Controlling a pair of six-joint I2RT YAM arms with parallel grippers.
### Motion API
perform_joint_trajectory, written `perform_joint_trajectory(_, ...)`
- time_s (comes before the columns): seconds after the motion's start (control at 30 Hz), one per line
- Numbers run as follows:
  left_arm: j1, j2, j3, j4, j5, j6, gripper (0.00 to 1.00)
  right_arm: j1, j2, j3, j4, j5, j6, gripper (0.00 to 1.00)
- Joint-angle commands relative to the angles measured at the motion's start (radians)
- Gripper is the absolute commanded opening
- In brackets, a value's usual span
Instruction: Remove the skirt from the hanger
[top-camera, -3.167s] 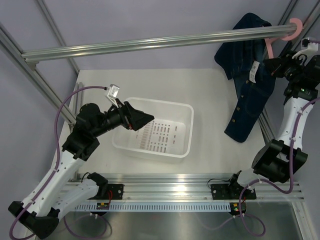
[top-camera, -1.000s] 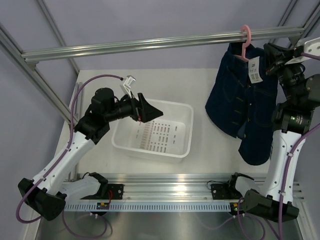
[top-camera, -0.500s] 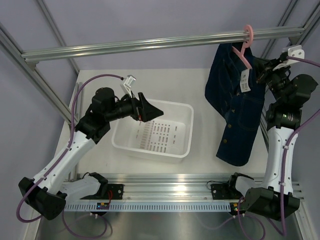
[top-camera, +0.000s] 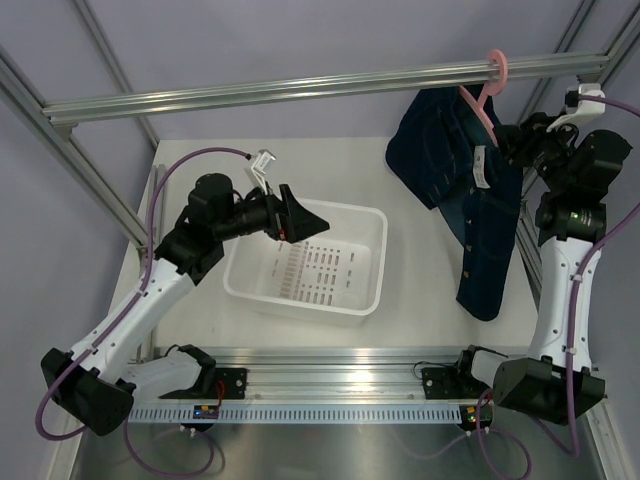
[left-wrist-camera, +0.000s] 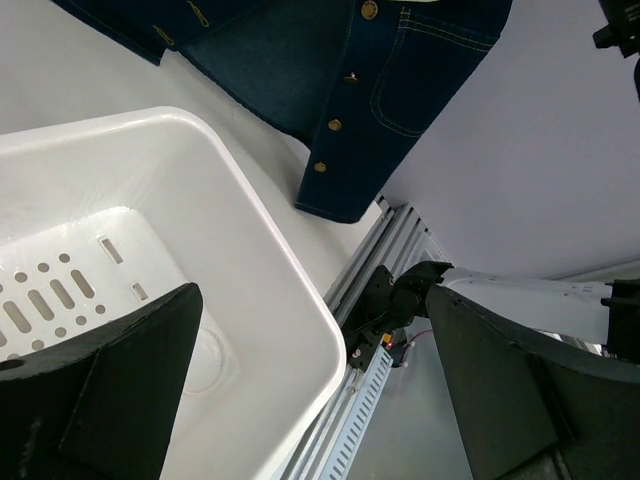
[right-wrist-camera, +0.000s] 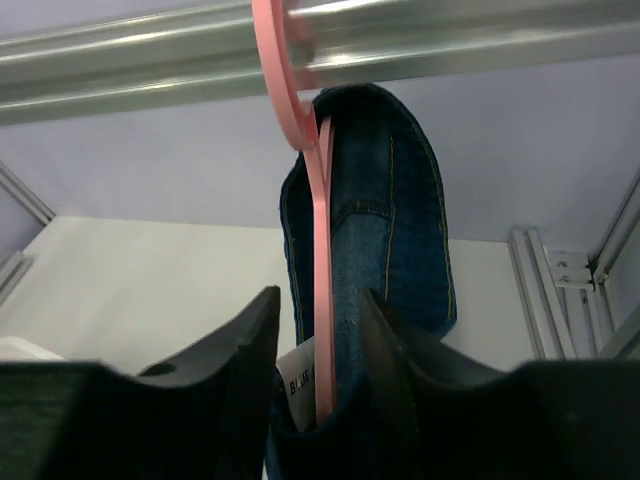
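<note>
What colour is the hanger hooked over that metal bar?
The hanger is light pink, plain with no pattern. It shows best in the right wrist view.

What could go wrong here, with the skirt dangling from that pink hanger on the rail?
1. The right fingers flank the hanger stem; a pull might lift its hook off the rail.
2. The skirt hangs lopsided and may slide onto the table, since the open left fingers hover far away over the bin.
</note>
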Motion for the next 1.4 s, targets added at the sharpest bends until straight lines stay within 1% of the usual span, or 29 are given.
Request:
perform_joint_trajectory(0.0, -0.004, 0.009, -0.007, 0.068, 0.039, -0.002, 0.99, 0.011, 0.043, 0.163, -0.137, -0.009, 0.048, 0.50)
perform_joint_trajectory(0.03, -0.005, 0.012, -0.009, 0.072, 0.038, 0.000, 0.99, 0.017, 0.068, 0.188, -0.162, -0.026, 0.031, 0.65)
perform_joint_trajectory(0.07, -0.004, 0.012, -0.011, 0.073, 0.041, -0.002, 0.99, 0.026, 0.076, 0.226, -0.182, -0.028, 0.014, 0.86)
perform_joint_trajectory(0.1, -0.004, 0.013, -0.014, 0.082, 0.042, -0.004, 0.99, 0.037, 0.083, 0.243, -0.227, 0.014, -0.005, 0.98)
perform_joint_trajectory(0.17, -0.005, 0.016, -0.023, 0.090, 0.044, -0.010, 0.99, 0.060, 0.097, 0.293, -0.273, 0.044, -0.062, 1.00)
perform_joint_trajectory(0.2, -0.004, 0.013, -0.026, 0.105, 0.045, -0.011, 0.99, 0.069, 0.100, 0.303, -0.296, 0.105, -0.072, 1.00)
perform_joint_trajectory(0.27, -0.005, 0.012, -0.044, 0.131, 0.049, -0.022, 0.99, 0.094, 0.128, 0.349, -0.366, 0.174, -0.091, 0.99)
perform_joint_trajectory(0.33, -0.004, 0.010, -0.058, 0.156, 0.053, -0.039, 0.99, 0.120, 0.155, 0.373, -0.394, 0.235, -0.113, 1.00)
perform_joint_trajectory(0.37, -0.005, 0.009, -0.075, 0.170, 0.058, -0.043, 0.99, 0.155, 0.160, 0.381, -0.402, 0.268, -0.116, 1.00)
perform_joint_trajectory(0.4, -0.004, 0.009, -0.080, 0.180, 0.061, -0.046, 0.99, 0.170, 0.175, 0.405, -0.463, 0.317, -0.159, 1.00)
perform_joint_trajectory(0.43, -0.005, 0.007, -0.084, 0.184, 0.062, -0.046, 0.99, 0.184, 0.213, 0.479, -0.507, 0.347, -0.173, 0.99)
perform_joint_trajectory(0.47, -0.005, 0.006, -0.093, 0.185, 0.064, -0.045, 0.99, 0.201, 0.227, 0.505, -0.568, 0.374, -0.187, 0.99)
perform_joint_trajectory(0.53, -0.005, 0.004, -0.101, 0.185, 0.068, -0.039, 0.99, 0.210, 0.235, 0.530, -0.587, 0.378, -0.225, 0.99)
perform_joint_trajectory(0.57, -0.005, 0.003, -0.104, 0.185, 0.067, -0.036, 0.99, 0.210, 0.243, 0.548, -0.629, 0.389, -0.224, 0.99)
perform_joint_trajectory(0.67, -0.005, 0.004, -0.101, 0.184, 0.072, -0.027, 0.99, 0.210, 0.295, 0.648, -0.721, 0.389, -0.220, 0.92)
perform_joint_trajectory(0.7, -0.004, 0.006, -0.100, 0.182, 0.076, -0.025, 0.99, 0.215, 0.304, 0.659, -0.754, 0.388, -0.233, 0.88)
perform_joint_trajectory(0.77, -0.005, -0.001, -0.098, 0.179, 0.079, -0.025, 0.99, 0.224, 0.307, 0.660, -0.770, 0.447, -0.242, 0.85)
perform_joint_trajectory(0.8, -0.004, -0.002, -0.100, 0.177, 0.079, -0.022, 0.99, 0.227, 0.306, 0.657, -0.773, 0.455, -0.256, 0.82)
perform_joint_trajectory(0.9, -0.004, -0.017, -0.110, 0.177, 0.078, -0.017, 0.99, 0.232, 0.286, 0.611, -0.746, 0.440, -0.265, 0.77)
perform_joint_trajectory(0.93, -0.004, -0.020, -0.112, 0.174, 0.078, -0.011, 0.99, 0.238, 0.284, 0.594, -0.746, 0.432, -0.268, 0.70)
perform_joint_trajectory(0.97, -0.005, -0.024, -0.112, 0.165, 0.075, -0.008, 0.99, 0.241, 0.283, 0.585, -0.742, 0.434, -0.273, 0.68)
perform_joint_trajectory(1.07, -0.005, -0.027, -0.110, 0.153, 0.072, 0.006, 0.99, 0.278, 0.266, 0.529, -0.718, 0.460, -0.299, 0.66)
perform_joint_trajectory(1.13, -0.005, -0.030, -0.113, 0.153, 0.072, 0.009, 0.99, 0.293, 0.238, 0.467, -0.652, 0.481, -0.306, 0.64)
perform_joint_trajectory(1.23, -0.005, -0.030, -0.112, 0.148, 0.072, 0.009, 0.99, 0.302, 0.234, 0.435, -0.618, 0.490, -0.312, 0.58)
perform_joint_trajectory(1.27, -0.004, -0.028, -0.112, 0.148, 0.073, 0.009, 0.99, 0.302, 0.234, 0.429, -0.606, 0.498, -0.314, 0.50)
perform_joint_trajectory(1.33, -0.005, -0.031, -0.113, 0.148, 0.072, 0.010, 0.99, 0.302, 0.215, 0.390, -0.574, 0.509, -0.323, 0.43)
perform_joint_trajectory(1.37, -0.004, -0.030, -0.115, 0.147, 0.070, 0.012, 0.99, 0.302, 0.206, 0.375, -0.531, 0.509, -0.329, 0.27)
